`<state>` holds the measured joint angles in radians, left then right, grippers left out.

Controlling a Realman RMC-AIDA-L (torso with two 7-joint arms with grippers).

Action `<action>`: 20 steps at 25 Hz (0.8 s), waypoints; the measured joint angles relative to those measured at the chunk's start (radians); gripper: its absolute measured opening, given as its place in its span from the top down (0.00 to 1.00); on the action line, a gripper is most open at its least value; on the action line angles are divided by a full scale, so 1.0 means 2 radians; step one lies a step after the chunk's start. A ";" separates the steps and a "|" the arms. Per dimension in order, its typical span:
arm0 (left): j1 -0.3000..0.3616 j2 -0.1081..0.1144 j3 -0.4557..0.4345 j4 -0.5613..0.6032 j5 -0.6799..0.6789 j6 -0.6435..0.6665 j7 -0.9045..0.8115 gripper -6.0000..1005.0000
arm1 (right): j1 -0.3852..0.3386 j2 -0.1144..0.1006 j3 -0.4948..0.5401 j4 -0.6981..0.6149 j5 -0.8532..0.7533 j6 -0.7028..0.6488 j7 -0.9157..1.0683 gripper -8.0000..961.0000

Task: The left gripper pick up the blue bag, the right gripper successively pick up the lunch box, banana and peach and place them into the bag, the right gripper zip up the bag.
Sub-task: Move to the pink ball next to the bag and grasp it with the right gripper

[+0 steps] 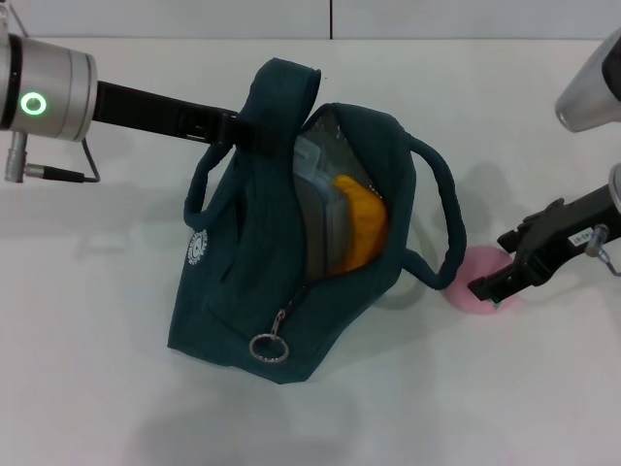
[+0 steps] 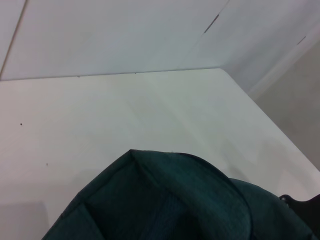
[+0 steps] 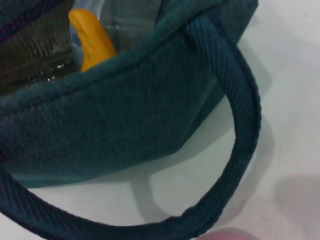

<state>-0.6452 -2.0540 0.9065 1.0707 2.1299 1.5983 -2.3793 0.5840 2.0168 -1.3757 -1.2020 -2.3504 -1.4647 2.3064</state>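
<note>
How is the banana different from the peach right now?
The banana is orange-yellow and long; the peach is pale pink and round. The banana lies inside the open blue bag beside the lunch box; the peach sits on the table, at the right gripper. Both are fruit.

Left pincer (image 1: 233,129) clamped, arm slanting down; right pincer (image 1: 490,288) low, fingers apart.

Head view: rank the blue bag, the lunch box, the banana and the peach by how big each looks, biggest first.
1. blue bag, by far the largest.
2. lunch box, though only part of it shows inside the bag.
3. banana and peach: not ranked, since the bag hides part of the banana and the right gripper covers part of the peach.
</note>
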 joint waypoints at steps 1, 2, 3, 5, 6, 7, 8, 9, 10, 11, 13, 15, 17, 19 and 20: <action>0.000 0.000 0.000 0.000 0.000 0.000 0.000 0.95 | 0.000 0.000 0.000 0.001 0.000 0.001 0.000 0.20; 0.000 0.000 0.000 0.000 0.000 0.000 0.000 0.95 | 0.000 0.000 -0.001 0.003 0.000 0.002 0.000 0.21; 0.000 0.000 0.000 0.000 0.000 0.000 0.000 0.95 | 0.001 0.000 -0.001 0.005 -0.001 0.003 0.000 0.21; 0.000 0.001 0.000 0.000 0.000 0.000 0.000 0.95 | 0.002 0.000 -0.001 0.007 -0.001 0.003 -0.001 0.22; 0.000 0.001 0.000 0.000 0.000 0.000 0.000 0.95 | 0.002 0.000 -0.001 0.008 -0.001 0.004 -0.001 0.22; 0.000 0.001 0.000 0.000 -0.001 0.000 0.000 0.95 | 0.003 -0.001 0.000 0.009 -0.001 0.005 -0.001 0.23; 0.000 0.001 0.000 0.000 -0.001 0.000 0.000 0.94 | 0.003 -0.001 0.001 0.009 -0.001 0.006 -0.001 0.23; 0.000 0.001 0.000 0.000 -0.001 0.000 0.000 0.94 | 0.003 -0.001 0.004 0.010 -0.001 0.007 -0.002 0.23; 0.000 0.001 0.000 0.000 -0.001 0.000 0.000 0.94 | 0.003 -0.002 0.006 0.010 -0.001 0.008 -0.002 0.31; 0.000 0.001 0.000 0.000 -0.001 0.000 0.000 0.94 | 0.002 -0.002 0.010 0.011 -0.001 0.009 -0.003 0.39; 0.000 0.001 0.000 0.000 -0.001 0.000 0.000 0.94 | -0.002 -0.002 0.023 0.012 -0.002 0.011 -0.004 0.48; 0.000 0.001 0.000 0.000 -0.001 0.000 0.000 0.94 | -0.006 -0.002 0.040 0.014 0.000 0.010 -0.010 0.51; 0.000 0.000 0.000 0.000 -0.001 0.000 0.000 0.94 | -0.010 -0.002 0.066 0.022 0.008 0.004 -0.024 0.54; 0.000 0.000 0.000 0.000 -0.001 0.001 0.000 0.94 | -0.011 -0.002 0.101 0.037 0.024 -0.007 -0.043 0.57; 0.000 0.000 0.000 0.000 -0.001 0.001 0.000 0.94 | -0.011 -0.003 0.127 0.049 0.035 -0.015 -0.054 0.59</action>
<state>-0.6458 -2.0534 0.9065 1.0707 2.1280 1.5997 -2.3798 0.5620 2.0115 -1.1222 -1.1034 -2.2804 -1.4944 2.1976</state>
